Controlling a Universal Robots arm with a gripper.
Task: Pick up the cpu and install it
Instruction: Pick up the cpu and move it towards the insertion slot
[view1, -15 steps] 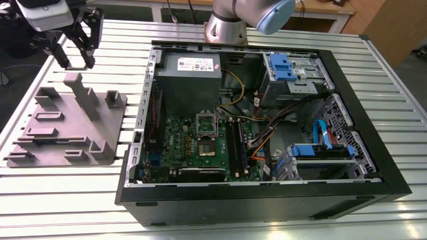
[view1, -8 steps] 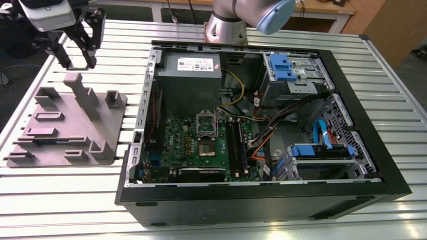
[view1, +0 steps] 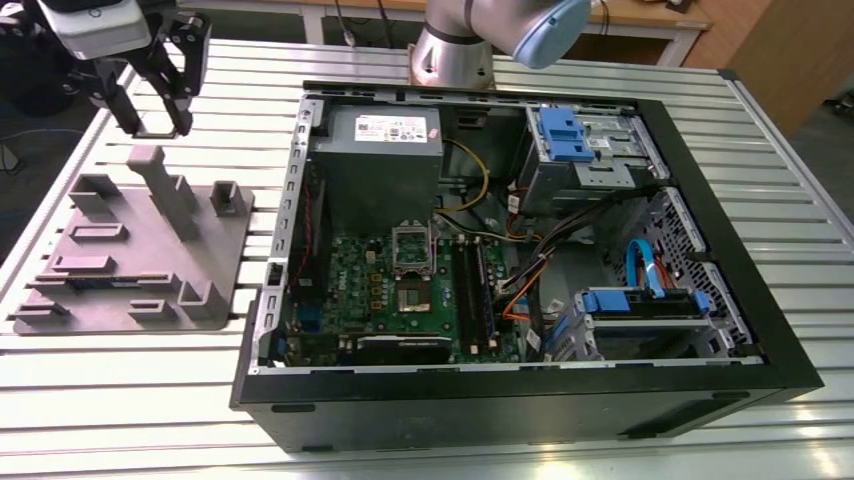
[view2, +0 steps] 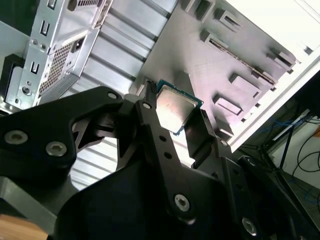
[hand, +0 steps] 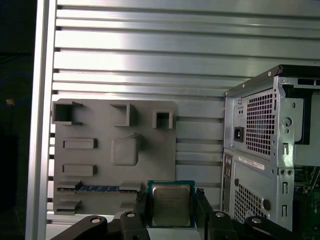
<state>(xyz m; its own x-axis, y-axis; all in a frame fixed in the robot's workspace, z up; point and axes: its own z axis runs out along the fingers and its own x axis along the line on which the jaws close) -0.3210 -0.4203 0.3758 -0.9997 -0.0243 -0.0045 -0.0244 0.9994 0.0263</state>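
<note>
Claw (view1: 158, 122) closed down to chip width, pinching the cpu (hand: 171, 202) by two opposite edges, silvery metal top turned toward both wrist views. Hangs clear above the grey fixture plate (view1: 134, 270) at the exterior view's left, well apart from the open computer case (view1: 534, 400) and the motherboard (view1: 350, 270) inside it. Thin edge hold only, so easy to lose: danger of twisting or sliding the chip between the fingers (view2: 152, 125) under a jolt or a fast swing, then of dropping it onto the plate or the slatted counter (view1: 134, 400) and harming the contact side. Danger too of clipping the case wall (view1: 294, 210) by crossing too low. At the socket (view1: 412, 290), trouble likely from any tilt or rotation in the grip: seating crooked, missing the keyed corners, bearing down on fragile contacts. Crowded there as well, with cables (view1: 534, 255) and memory sticks (view1: 477, 290) just beside, hence little room for the fingers on either side. Orientation of the chip against the socket not readable here, so best treated as unverified.
</note>
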